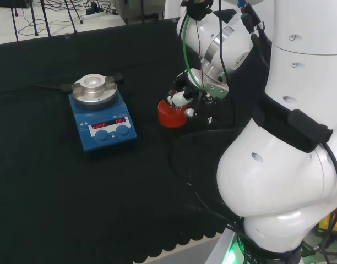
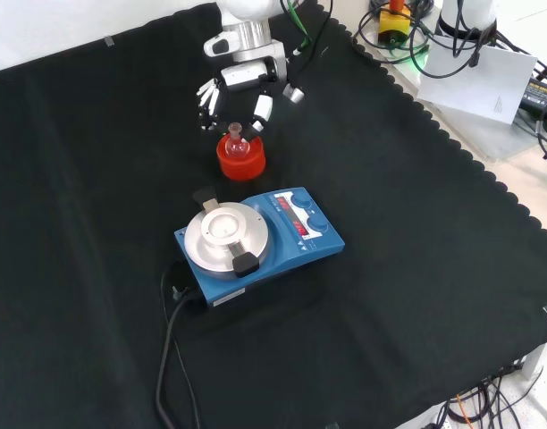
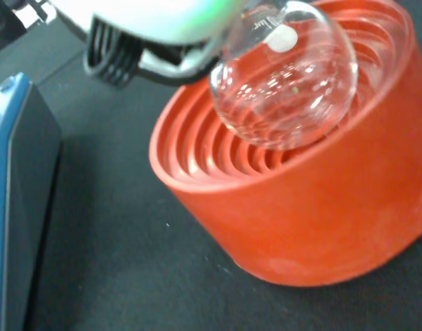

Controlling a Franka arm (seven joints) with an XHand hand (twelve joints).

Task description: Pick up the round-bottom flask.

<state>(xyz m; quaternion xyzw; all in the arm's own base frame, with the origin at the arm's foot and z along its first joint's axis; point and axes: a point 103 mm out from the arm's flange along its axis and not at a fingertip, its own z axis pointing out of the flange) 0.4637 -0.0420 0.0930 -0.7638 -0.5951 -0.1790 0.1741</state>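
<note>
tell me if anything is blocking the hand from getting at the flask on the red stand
Nothing visible blocks it. The hand is right at the round-bottom flask, which sits in the red ribbed stand, fingers on either side of its neck. The blue hotplate stands apart from it, nearer the camera in the front view.

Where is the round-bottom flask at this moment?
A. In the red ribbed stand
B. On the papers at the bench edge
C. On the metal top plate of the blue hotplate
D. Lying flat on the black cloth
A: the clear round-bottom flask sits in the hollow of the red ribbed stand, with the hand close above it and the blue hotplate apart.
</note>
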